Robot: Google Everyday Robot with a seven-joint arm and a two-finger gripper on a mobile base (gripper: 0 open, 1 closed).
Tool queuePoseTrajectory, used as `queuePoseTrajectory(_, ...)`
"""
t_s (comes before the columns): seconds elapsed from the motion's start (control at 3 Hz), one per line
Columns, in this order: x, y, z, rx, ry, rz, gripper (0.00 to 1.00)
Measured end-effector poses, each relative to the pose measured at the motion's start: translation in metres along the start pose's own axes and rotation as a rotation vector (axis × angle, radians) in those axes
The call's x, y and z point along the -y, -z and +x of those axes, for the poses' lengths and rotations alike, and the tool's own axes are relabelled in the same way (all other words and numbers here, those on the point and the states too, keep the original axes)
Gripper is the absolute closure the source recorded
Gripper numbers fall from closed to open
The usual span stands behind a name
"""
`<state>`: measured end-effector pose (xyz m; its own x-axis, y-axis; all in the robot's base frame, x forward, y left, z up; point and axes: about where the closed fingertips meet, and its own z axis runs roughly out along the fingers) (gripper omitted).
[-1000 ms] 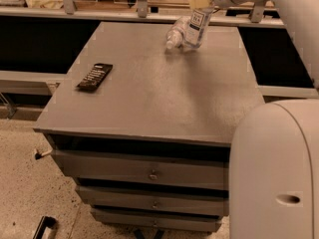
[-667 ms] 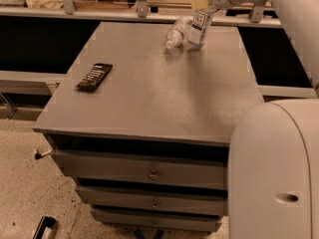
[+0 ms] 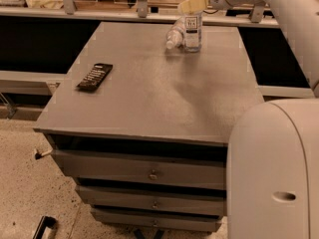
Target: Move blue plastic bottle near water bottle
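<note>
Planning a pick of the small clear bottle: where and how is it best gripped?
Take the water bottle across its middle, coming from above: it seems to lie on its side, and the upright blue plastic bottle, with the gripper at its top, stands close beside it.

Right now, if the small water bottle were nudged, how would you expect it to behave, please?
The water bottle lies on its side, so it would probably roll. It looks like clear thin plastic, likely light. The upright blue plastic bottle beside it, below the tool, might block it.
</note>
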<state>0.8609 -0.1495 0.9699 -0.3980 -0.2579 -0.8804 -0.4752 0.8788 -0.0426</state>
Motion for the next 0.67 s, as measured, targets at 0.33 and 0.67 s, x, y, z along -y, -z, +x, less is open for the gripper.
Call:
queuePoseTrajectory(0.33,0.0,0.0,0.0,0.0,0.0,0.0,0.0)
queuePoseTrajectory(0.67,0.013,0.01,-0.001,0.062,-0.017,-0.011,0.0)
